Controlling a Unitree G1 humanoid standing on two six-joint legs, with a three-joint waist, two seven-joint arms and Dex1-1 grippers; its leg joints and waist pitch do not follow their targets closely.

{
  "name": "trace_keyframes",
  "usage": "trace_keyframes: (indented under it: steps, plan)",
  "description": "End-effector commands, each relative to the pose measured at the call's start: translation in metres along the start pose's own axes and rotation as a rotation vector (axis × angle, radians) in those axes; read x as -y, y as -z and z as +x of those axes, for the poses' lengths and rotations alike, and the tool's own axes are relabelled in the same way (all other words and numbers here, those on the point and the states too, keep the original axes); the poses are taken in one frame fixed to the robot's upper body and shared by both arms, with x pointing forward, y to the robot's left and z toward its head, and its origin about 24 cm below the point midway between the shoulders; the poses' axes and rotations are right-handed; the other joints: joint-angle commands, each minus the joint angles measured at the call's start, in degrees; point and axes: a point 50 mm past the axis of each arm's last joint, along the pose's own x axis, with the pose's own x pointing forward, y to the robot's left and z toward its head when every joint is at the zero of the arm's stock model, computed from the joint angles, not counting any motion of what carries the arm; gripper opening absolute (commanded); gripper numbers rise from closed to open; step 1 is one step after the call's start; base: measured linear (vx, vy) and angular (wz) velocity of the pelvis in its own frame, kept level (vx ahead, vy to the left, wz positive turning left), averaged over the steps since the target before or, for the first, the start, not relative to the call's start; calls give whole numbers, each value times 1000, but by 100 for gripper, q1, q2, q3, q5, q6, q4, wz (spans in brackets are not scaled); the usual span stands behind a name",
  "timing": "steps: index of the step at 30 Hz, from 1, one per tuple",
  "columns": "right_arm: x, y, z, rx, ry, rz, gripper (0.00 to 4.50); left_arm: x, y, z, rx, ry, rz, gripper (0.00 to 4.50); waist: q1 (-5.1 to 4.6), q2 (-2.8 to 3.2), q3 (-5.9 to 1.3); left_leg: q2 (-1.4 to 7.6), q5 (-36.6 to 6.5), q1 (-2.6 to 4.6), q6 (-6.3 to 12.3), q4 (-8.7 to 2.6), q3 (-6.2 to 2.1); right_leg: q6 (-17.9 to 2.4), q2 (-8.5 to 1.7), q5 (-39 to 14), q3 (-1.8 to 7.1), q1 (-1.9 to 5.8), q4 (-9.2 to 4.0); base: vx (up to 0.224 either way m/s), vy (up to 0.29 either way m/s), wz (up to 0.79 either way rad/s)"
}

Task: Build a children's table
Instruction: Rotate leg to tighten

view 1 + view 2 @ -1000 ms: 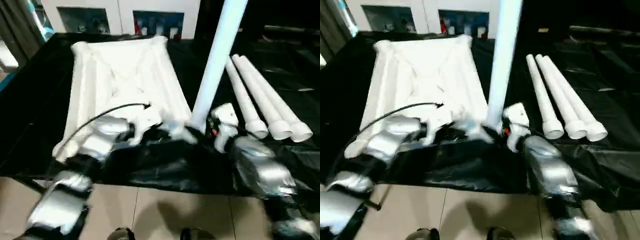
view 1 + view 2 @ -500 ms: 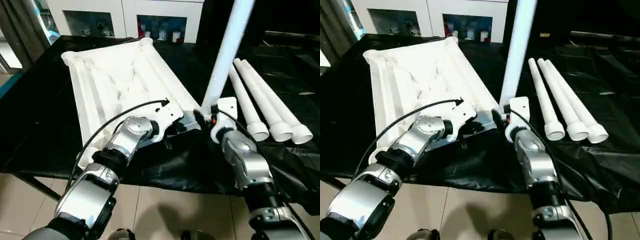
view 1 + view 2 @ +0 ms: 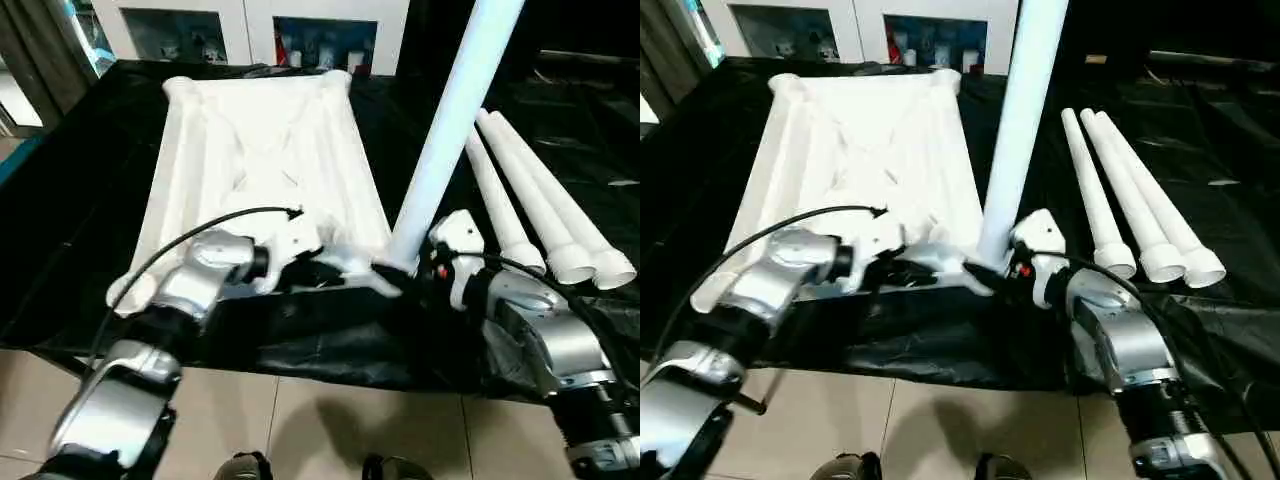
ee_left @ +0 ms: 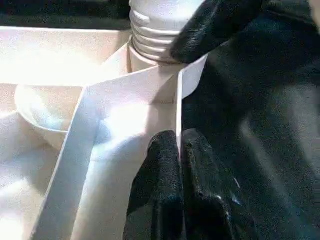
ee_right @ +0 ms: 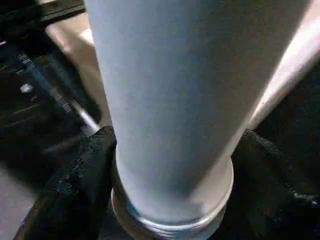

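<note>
The white table top [image 3: 260, 150] lies upside down on the black sheet, ribbed underside up. My left gripper [image 4: 179, 150] is shut on the thin rim wall beside the near right corner socket [image 4: 150, 55]. Upright over that socket stands one white leg [image 3: 450, 120], and its threaded end [image 4: 152, 30] sits at the socket's mouth. My right gripper [image 3: 412, 272] is shut around the leg [image 5: 190, 100] just above its collar, with a black finger [image 5: 80, 190] on each side. Three more legs [image 3: 530, 210] lie side by side to the right.
The black sheet [image 3: 90, 200] covers the whole work surface, and its front edge [image 3: 330, 370] drops to a tiled floor. Cabinets [image 3: 250, 30] stand behind the far edge. A black cable [image 3: 190, 235] loops over my left forearm.
The table top has turned on the sheet. My left gripper stays on the rim, and my right gripper still holds the upright leg at the same corner.
</note>
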Motion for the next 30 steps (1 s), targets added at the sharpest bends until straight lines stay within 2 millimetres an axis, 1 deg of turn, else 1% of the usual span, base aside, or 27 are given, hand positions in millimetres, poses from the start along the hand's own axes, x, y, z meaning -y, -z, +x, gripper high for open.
trace_keyframes:
  steps: [1, 3, 4, 5, 8, 12, 13, 14, 15, 16, 17, 18, 19, 20, 21, 22, 23, 24, 25, 26, 27, 28, 29, 30]
  plan:
    - [6, 0, -9, -14, 22, -2, 354, 4, 0, -2, 27, 44, -7, 0, 8, -61, -443, 221, -425, 100, 962, -269, -42, -1780, -337, 265, 230, 360, -242, 0, 0, 0]
    - [6, 0, -7, -7, 23, 13, 327, 3, 1, -3, 25, 31, -8, 0, 15, -68, -432, 220, -519, 103, 859, -281, -34, -1742, -341, 51, 236, 358, -260, 0, 0, 0]
    - [6, 0, -6, -1, 23, 24, 327, 2, 0, -3, 27, 24, -8, 0, 12, -93, -436, 217, -528, 102, 840, -281, -31, -1727, -341, 17, 239, 365, -262, 0, 0, 0]
    - [5, 0, -5, 1, 19, 27, 327, 2, 0, -2, 30, 21, -9, 0, 16, -80, -437, 218, -535, 108, 814, -283, -33, -1714, -345, -20, 243, 361, -263, 0, 0, 0]
    - [2, 1, -3, -1, 4, 33, 290, 1, -2, -1, 31, 9, -9, 0, 13, -82, -437, 211, -496, 106, 799, -279, -28, -1696, -336, 30, 249, 359, -259, 0, 0, 0]
    - [-1, 6, -1, -14, 26, 49, 276, -3, -2, 3, 16, -48, -3, 0, 14, -96, -433, 199, -502, 101, 779, -275, -27, -1655, -339, -23, 254, 362, -271, 0, 0, 0]
    - [1, 8, 0, -20, 57, 54, 276, -4, -2, 4, 9, -73, -7, 0, 13, -94, -432, 200, -521, 100, 766, -277, -28, -1644, -340, -70, 254, 360, -275, 0, 0, 0]
    - [6, 14, 4, -28, 176, 77, 275, -10, -3, 9, -2, -147, -11, 0, 5, -76, -426, 192, -560, 102, 723, -275, -24, -1613, -334, -175, 256, 341, -295, 0, 0, 0]
    - [6, 14, 4, -28, 176, 77, 275, -10, -3, 9, -2, -147, -11, 0, -6, -78, -421, 189, -610, 111, 677, -279, -19, -1598, -327, -261, 257, 323, -307, 0, 0, 0]
    - [11, 19, 9, -31, 284, 125, 274, -15, -5, 15, -7, -209, -24, 0, -5, -85, -423, 183, -696, 109, 586, -289, -37, -1564, -338, -446, 251, 345, -318, 0, 0, 0]
    - [12, 20, 10, -33, 317, 144, 274, -16, -6, 17, -9, -228, -30, 0, -13, -89, -416, 181, -742, 108, 558, -296, -33, -1546, -334, -519, 254, 343, -331, 0, 0, 0]
    - [17, 27, 16, -42, 453, 231, 274, -21, -9, 25, -24, -302, -59, 0, -45, -60, -410, 175, -904, 130, 426, -304, -32, -1515, -335, -800, 258, 312, -360, 0, 0, 0]
    - [18, 30, 19, -49, 510, 274, 274, -24, -10, 29, -39, -349, -78, 0, -43, -60, -410, 178, -938, 140, 377, -310, -37, -1495, -340, -886, 257, 307, -374, 0, 0, 0]
    - [18, 30, 19, -49, 510, 274, 273, -24, -10, 29, -39, -349, -78, 0, -54, -76, -405, 174, -968, 137, 302, -322, -46, -1455, -334, -999, 253, 317, -389, 0, 0, 0]
    - [18, 35, 26, -64, 590, 327, 273, -29, -12, 36, -53, -453, -129, 0, -54, -56, -409, 174, -952, 141, 295, -321, -39, -1433, -328, -927, 261, 316, -391, 0, 0, 0]
    - [16, 37, 33, -67, 631, 360, 273, -32, -15, 43, -51, -532, -167, 0, -60, -56, -415, 173, -942, 144, 292, -314, -33, -1438, -323, -866, 265, 304, -383, 0, 0, 0]
    - [16, 37, 33, -67, 631, 360, 273, -32, -15, 43, -51, -532, -167, 0, -62, -56, -406, 167, -1025, 161, 250, -317, -34, -1443, -322, -960, 262, 292, -409, 0, 0, 0]
    - [12, 36, 43, -65, 648, 368, 273, -32, -20, 51, -43, -566, -182, 0, -52, -69, -411, 152, -1021, 147, 257, -313, -36, -1423, -324, -981, 258, 315, -413, 0, 0, 0]
    - [6, 31, 53, -55, 627, 362, 273, -29, -25, 60, -25, -543, -174, 0, -42, -58, -415, 163, -1006, 148, 280, -318, -36, -1397, -333, -952, 263, 305, -418, 0, 0, 0]
    - [5, 31, 55, -54, 624, 361, 273, -29, -26, 62, -23, -540, -173, 0, -45, -69, -411, 146, -988, 131, 305, -320, -38, -1366, -325, -928, 257, 323, -420, 0, 0, 0]
    - [2, 27, 58, -41, 599, 345, 273, -27, -29, 65, -12, -517, -167, 0, -29, -27, -422, 153, -965, 137, 321, -321, -48, -1367, -332, -870, 255, 331, -411, 0, 0, 0]
    - [0, 25, 60, -34, 578, 330, 273, -25, -30, 67, -5, -503, -161, 0, -33, -53, -426, 150, -902, 126, 384, -317, -42, -1365, -320, -690, 253, 335, -402, 0, 0, 0]
    - [-1, 23, 61, -20, 556, 318, 308, -23, -31, 69, 3, -478, -145, 0, -33, -52, -425, 153, -869, 112, 436, -319, -48, -1376, -324, -599, 248, 346, -397, 0, 0, 0]
    - [-2, 22, 62, -14, 547, 313, 329, -23, -32, 70, 5, -467, -137, 0, -33, -52, -429, 154, -860, 116, 456, -318, -48, -1384, -324, -567, 247, 346, -393, 0, 0, 0]
